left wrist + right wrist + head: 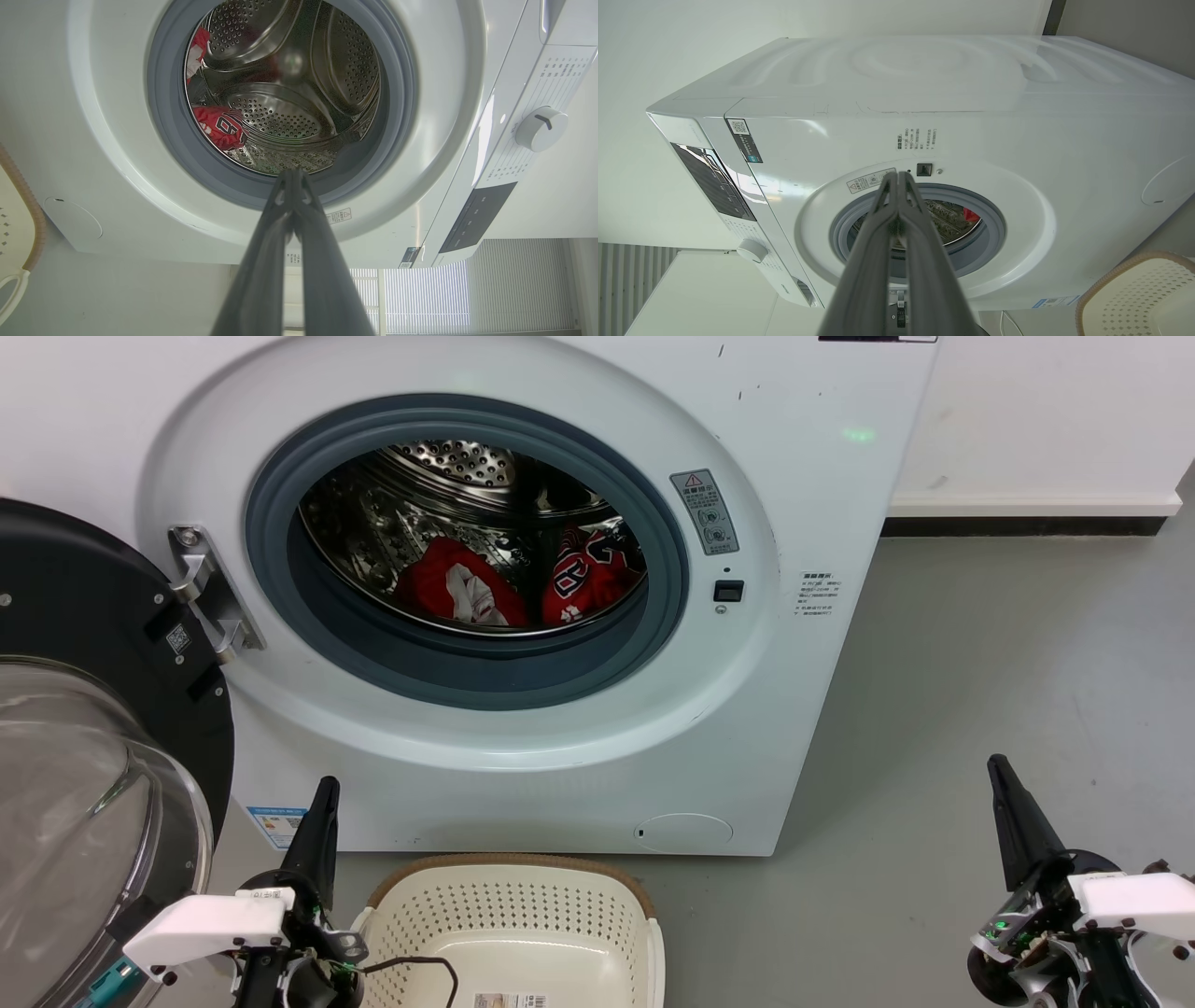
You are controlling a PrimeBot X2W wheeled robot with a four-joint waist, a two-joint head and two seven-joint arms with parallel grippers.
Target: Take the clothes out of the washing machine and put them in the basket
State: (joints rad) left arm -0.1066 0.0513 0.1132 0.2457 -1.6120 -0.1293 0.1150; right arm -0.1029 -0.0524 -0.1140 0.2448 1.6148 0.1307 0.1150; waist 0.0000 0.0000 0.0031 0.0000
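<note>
Ahead of the left gripper (327,789) and right gripper (997,767), well past their tips, the clothes (439,581) lie low inside the washing machine (794,709). Both pincers are pressed together, holding nothing. Soft, light, floppy stuff, I'd say; pinch a raised fold.

The washing machine (560,747) has its door (84,597) swung wide to the left, so the round mouth (467,677) is open straight to the drum (448,462). The door crowds the left side; the basket (509,868) sits low in front. Open floor (980,691) lies to the right.
</note>
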